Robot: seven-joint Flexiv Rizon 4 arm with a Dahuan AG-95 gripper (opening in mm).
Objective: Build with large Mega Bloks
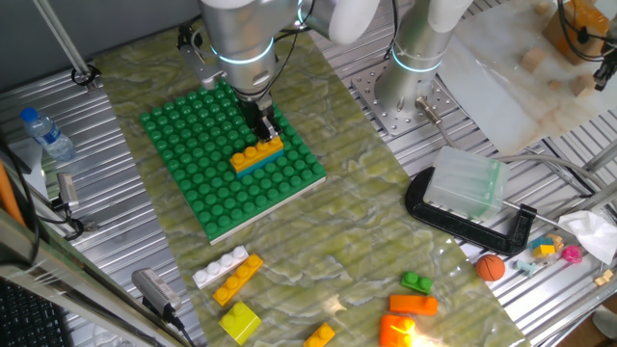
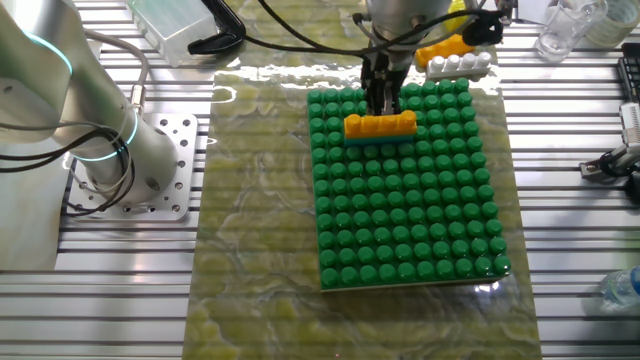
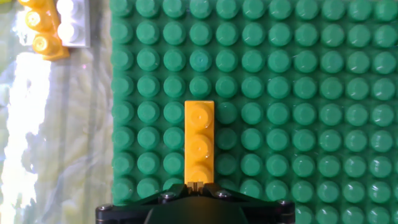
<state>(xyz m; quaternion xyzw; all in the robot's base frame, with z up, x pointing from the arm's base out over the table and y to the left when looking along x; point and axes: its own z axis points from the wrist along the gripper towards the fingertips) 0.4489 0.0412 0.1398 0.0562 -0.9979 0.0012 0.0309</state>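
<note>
The pincer (image 1: pixel 260 130) stands over one end of the yellow-orange bar (image 1: pixel 256 154) — whether it clamps it cannot be told. The bar sits stacked on a cyan bar (image 1: pixel 262 162) on the green baseplate (image 1: pixel 193 173); a white bar (image 1: pixel 220 267) lies on the tabletop (image 1: pixel 366 241).

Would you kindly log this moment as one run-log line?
gripper: at yellow-orange bar, grip unclear | bar: stacked on cyan brick | base: green baseplate | spare bricks: off plate
</note>
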